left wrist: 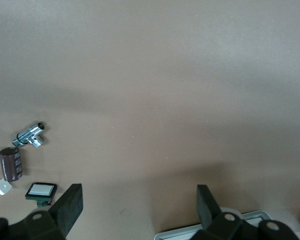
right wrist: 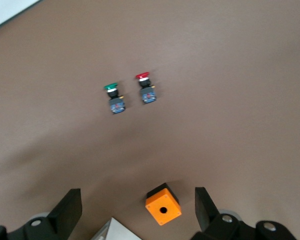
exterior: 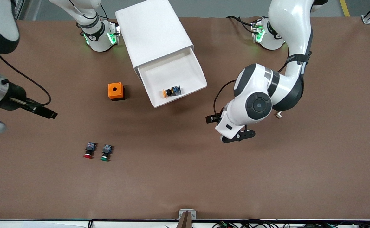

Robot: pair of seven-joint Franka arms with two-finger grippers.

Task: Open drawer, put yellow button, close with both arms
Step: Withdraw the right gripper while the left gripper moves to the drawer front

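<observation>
The white cabinet (exterior: pixel 154 30) stands between the arm bases. Its top drawer (exterior: pixel 167 71) is pulled out toward the front camera. The yellow button (exterior: pixel 171 91) lies on its side in the drawer, near the front lip. My left gripper (exterior: pixel 232 134) (left wrist: pixel 140 200) hangs open over bare table, toward the left arm's end from the drawer, holding nothing. My right gripper (exterior: pixel 50 114) (right wrist: pixel 137 202) is high in the air toward the right arm's end, open and empty; its wrist view looks down on the orange box and a white corner of the drawer (right wrist: pixel 115 231).
An orange box with a round hole (exterior: pixel 115 91) (right wrist: pixel 163 204) stands beside the drawer. A red button (exterior: pixel 89 150) (right wrist: pixel 146 90) and a green button (exterior: pixel 106 152) (right wrist: pixel 114 98) lie nearer the front camera. Small parts, among them a brown capacitor (left wrist: pixel 11 164), lie under the left arm.
</observation>
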